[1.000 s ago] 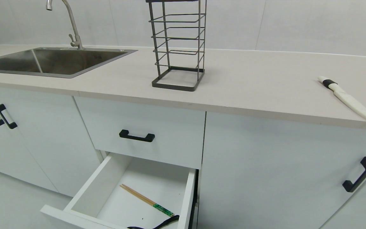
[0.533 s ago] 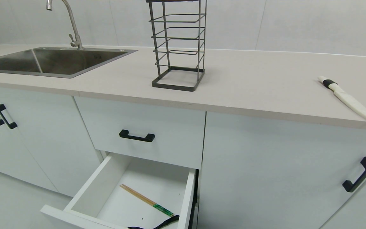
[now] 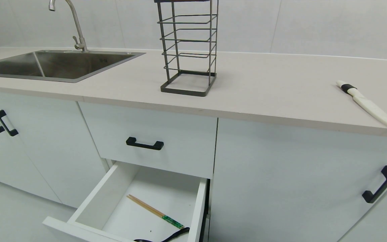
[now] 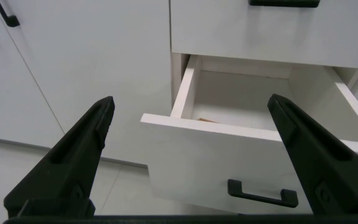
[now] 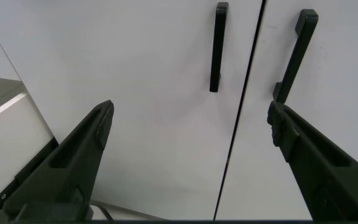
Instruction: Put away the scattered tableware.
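Two pieces of tableware count here, taken from the left. Wooden chopsticks (image 3: 155,211) lie in the open lower drawer (image 3: 94,201), and past the empty wire rack (image 3: 188,50) a white knife (image 3: 366,104) lies flat on the bench (image 3: 281,87), its tip near the front edge. The left end effector (image 4: 191,102) hangs before the drawer with its fingers spread wide. The right end effector (image 5: 191,107) faces the cabinet doors, also spread and holding nothing. The knife looks light, stiff and smooth, probably slippery, so the black-banded handle end is the safer place to grip it, pinched across its width.
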Robot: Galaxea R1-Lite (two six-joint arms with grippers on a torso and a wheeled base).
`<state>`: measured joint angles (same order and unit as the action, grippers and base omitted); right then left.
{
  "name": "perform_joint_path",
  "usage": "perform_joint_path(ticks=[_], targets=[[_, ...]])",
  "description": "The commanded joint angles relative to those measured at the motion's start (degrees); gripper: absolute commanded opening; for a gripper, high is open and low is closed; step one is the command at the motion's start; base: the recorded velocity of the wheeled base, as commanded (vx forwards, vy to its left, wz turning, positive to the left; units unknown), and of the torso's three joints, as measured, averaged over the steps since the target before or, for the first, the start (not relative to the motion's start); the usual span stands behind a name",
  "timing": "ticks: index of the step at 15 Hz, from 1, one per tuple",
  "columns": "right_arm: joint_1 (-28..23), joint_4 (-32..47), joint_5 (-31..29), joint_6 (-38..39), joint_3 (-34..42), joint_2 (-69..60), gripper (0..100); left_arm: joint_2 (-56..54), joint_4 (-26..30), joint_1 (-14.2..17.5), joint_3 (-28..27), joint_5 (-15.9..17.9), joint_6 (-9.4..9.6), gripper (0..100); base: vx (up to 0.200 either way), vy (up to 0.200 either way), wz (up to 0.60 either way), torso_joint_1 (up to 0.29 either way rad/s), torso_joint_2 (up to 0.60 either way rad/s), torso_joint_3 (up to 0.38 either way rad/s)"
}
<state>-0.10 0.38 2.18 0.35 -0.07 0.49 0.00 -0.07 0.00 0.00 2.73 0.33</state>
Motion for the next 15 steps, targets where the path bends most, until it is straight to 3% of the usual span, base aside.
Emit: perform_joint_path(ticks=[1,3,4,6,11,13,15], targets=[[0.01,-0.03,0.02,0.0,-0.01,0.3,100,0.0,-0.1,0.0,0.0,0.26,-0.15,100,0.0,0.0,0.0,0.0,0.0,0.0],[0.01,-0.03,0.02,0.0,-0.01,0.3,100,0.0,-1.6,0.0,0.0,1.49,0.2,100,0.0,0.0,0.0,0.0,0.0,0.0],[0.01,-0.03,0.02,0.0,-0.01,0.3,100,0.0,-10.56,0.09,-2.9,1.58,-0.33,100,0.0,0.0,0.0,0.0,0.0,0.0],[0.01,-0.03,0.02,0.0,-0.01,0.3,100,2.11,-12.76,0.53,-8.53,4.48,-0.07,100,0.0,0.0,0.0,0.0,0.0,0.0],[0.01,-0.03,0.02,0.0,-0.01,0.3,100,11.43,2.09,-0.79,-14.68,8.08,-0.94,100,0.0,0.0,0.0,0.0,0.0,0.0],[0.01,-0.03,0.02,0.0,-0.01,0.3,100,17.84,4.12,-0.97,-15.12,12.65,-1.65,100,0.0,0.0,0.0,0.0,0.0,0.0],[0.01,-0.03,0.02,0.0,-0.01,0.3,100,23.38,3.68,-0.88,-15.12,14.58,-1.74,100,0.0,0.0,0.0,0.0,0.0,0.0]])
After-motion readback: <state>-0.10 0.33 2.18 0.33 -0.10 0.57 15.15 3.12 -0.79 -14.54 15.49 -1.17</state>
